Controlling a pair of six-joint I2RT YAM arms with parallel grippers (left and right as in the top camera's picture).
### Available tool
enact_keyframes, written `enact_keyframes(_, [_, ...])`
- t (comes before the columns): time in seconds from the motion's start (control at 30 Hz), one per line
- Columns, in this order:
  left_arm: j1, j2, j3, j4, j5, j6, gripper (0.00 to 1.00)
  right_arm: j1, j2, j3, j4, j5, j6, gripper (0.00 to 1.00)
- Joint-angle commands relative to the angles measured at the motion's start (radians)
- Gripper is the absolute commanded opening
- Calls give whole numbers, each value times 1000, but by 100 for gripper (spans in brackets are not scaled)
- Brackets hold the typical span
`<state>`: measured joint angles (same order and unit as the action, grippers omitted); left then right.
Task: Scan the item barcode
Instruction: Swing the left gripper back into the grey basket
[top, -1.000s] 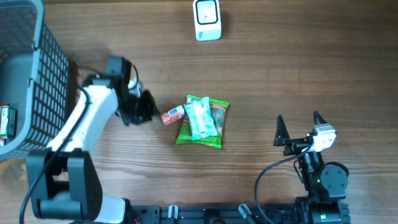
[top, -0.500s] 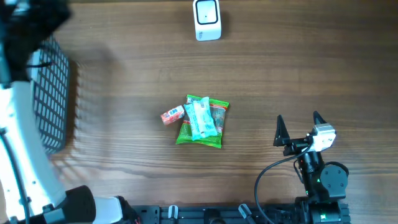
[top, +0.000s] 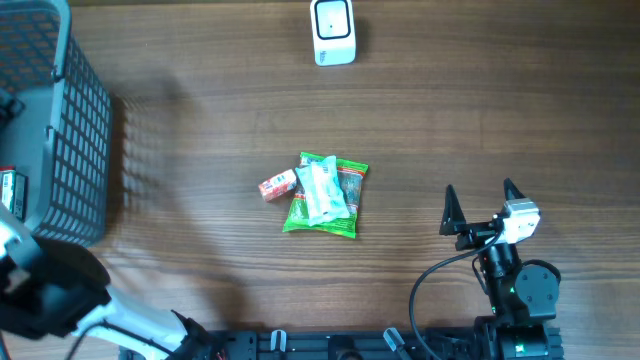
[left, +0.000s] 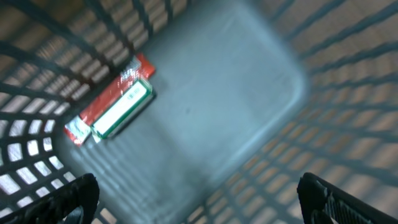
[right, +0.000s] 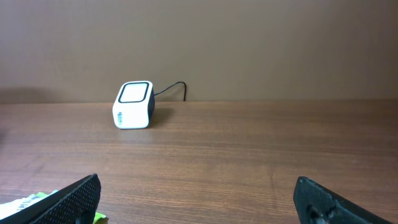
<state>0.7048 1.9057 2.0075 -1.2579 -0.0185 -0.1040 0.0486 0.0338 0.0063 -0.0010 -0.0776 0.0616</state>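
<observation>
Located barcode scanner (top: 332, 32) upright on the wooden table (top: 480, 100), white with a dark top window, cord trailing behind it in the right wrist view. Found a pile of items well apart from the scanner, on its robot-facing side: green packet (top: 298, 215) lying flat, pale blue packet (top: 322, 190) across its top, small orange box (top: 278, 184) touching the pile's left edge. Noted grey mesh basket (top: 85, 130) far left of the scanner; inside, flat on its floor, a red packet and a green and white box, blurred. Saw left gripper (left: 198, 183) over that basket floor, jaws spread wide, gripping nothing. Saw right gripper (top: 480, 192) right of the scanner and well short of it, jaws spread wide, empty, facing the scanner.
</observation>
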Motion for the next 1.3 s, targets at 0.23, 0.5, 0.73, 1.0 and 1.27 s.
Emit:
enact_keyframes(0.23, [25, 203, -1, -37, -29, 232, 100, -3, -3, -1, 3, 10, -9, 100])
enact_keyframes(0.5, [107, 266, -1, -2, -43, 236, 100, -3, -3, -1, 3, 10, -9, 100])
enact_keyframes(0.73, [178, 305, -35, 35, -32, 337, 100, -3, -3, -1, 3, 10, -9, 100])
enact_keyframes(1.0, [192, 306, -142, 195, -32, 394, 100, -3, -3, -1, 3, 10, -9, 100])
enact_keyframes(1.27, [192, 306, -321, 401, -31, 521, 100, -3, -3, -1, 3, 10, -9, 100])
